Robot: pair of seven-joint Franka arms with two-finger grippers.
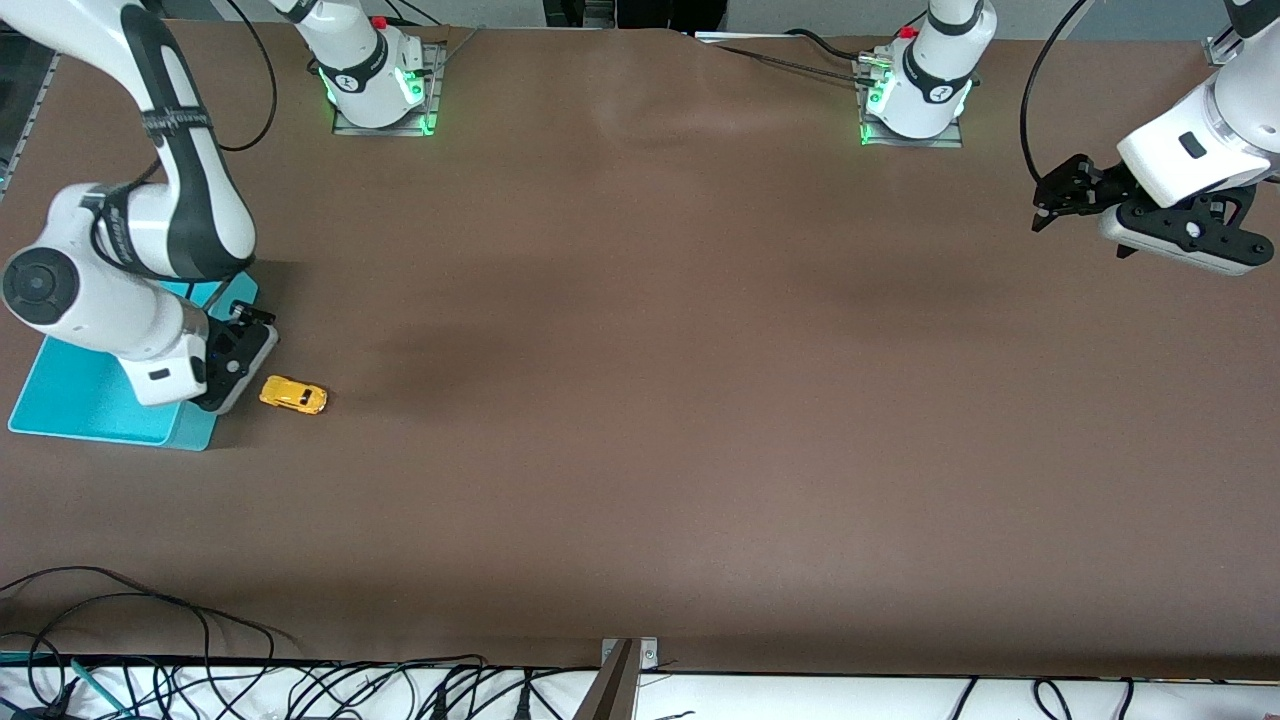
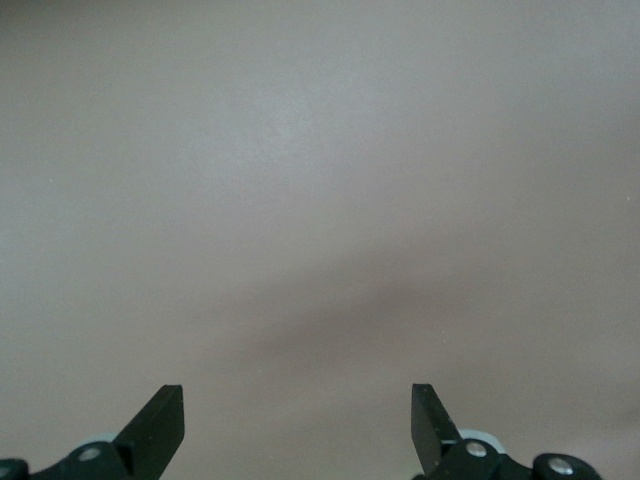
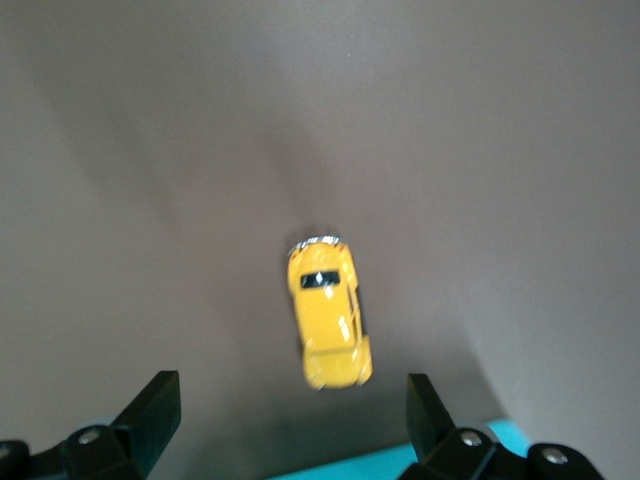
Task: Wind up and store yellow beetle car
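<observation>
The yellow beetle car stands on the brown table right beside the turquoise bin, on the side toward the left arm's end. My right gripper hangs over the bin's edge next to the car. In the right wrist view the gripper is open and empty, the car lies just ahead of its fingertips, and a strip of the bin's rim shows. My left gripper waits in the air over the left arm's end of the table, open and empty.
The brown table cover is bare apart from the car and bin. The two arm bases stand along the table's edge farthest from the front camera. Cables lie off the table's nearest edge.
</observation>
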